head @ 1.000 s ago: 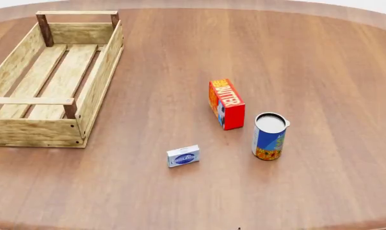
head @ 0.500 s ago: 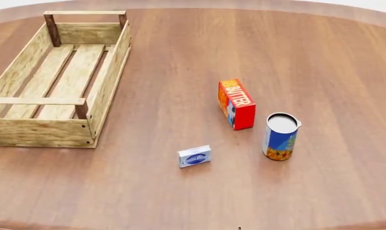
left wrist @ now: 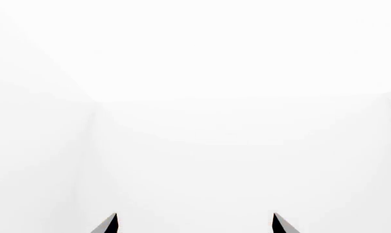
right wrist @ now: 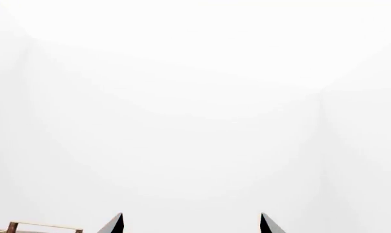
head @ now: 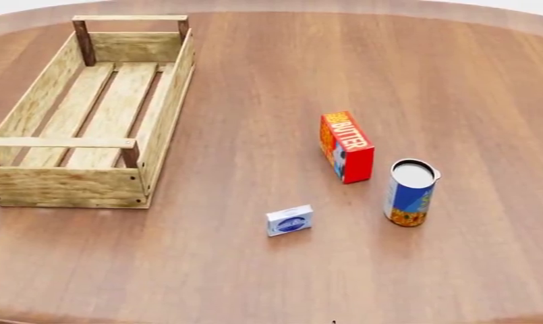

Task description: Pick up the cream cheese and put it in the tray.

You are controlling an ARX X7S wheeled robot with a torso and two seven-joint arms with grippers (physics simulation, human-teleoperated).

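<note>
Your cream cheese lies flat near the desk's front edge, long axis running across, well apart from the tray at the far-left, while both grippers' fingers, spread and empty, point away at blank white.

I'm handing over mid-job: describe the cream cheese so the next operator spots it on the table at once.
In the head view, start at the wooden tray on the brown table's left, then look toward the near edge, right of the tray's front corner. The cream cheese lies there alone, nearer than the red butter box and left of the blue-and-orange can. It is the smallest item: flat, white-grey, blue oval logo.
</note>
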